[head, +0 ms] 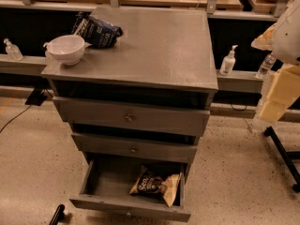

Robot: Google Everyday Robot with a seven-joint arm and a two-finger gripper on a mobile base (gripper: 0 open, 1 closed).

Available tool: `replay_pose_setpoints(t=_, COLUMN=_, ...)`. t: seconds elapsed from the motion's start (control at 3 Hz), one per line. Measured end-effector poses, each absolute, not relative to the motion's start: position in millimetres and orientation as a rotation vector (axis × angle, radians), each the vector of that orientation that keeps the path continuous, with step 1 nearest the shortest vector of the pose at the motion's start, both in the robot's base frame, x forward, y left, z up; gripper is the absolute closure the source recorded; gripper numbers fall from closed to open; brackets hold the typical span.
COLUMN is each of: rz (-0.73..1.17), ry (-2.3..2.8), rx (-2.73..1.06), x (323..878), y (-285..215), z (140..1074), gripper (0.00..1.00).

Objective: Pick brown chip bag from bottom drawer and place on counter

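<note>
The brown chip bag (156, 184) lies in the open bottom drawer (129, 205), toward its right side, with its tan end pointing right. The counter (159, 50) is the grey metal top of the cabinet above it. My gripper (277, 97) shows as pale yellow parts under a white arm body at the far right edge. It hangs well above counter height, well to the right of the cabinet and far above the bag.
A white bowl (66, 48) and a dark blue chip bag (96, 30) sit on the counter's back left. The two upper drawers (129, 117) are slightly open. A pump bottle (228, 61) and a water bottle (265, 65) stand on the ledge at right. A black stand leg (283, 153) crosses the floor at right.
</note>
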State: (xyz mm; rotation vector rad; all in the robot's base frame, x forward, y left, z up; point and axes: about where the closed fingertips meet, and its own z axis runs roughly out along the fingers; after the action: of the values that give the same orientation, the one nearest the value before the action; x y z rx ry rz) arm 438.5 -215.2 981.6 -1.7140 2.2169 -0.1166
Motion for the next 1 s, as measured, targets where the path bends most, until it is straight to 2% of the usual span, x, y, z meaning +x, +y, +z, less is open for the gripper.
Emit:
replay_pose_setpoints(t=0.67, rz=-0.119, ry=2.196, rx=-1.729, x=438, y=-212, z=981, gripper=0.00)
replay_pose_setpoints(t=1.0, rz=-0.035, ry=2.229, rx=-1.711, x=449, y=-194, z=944, gripper=0.00)
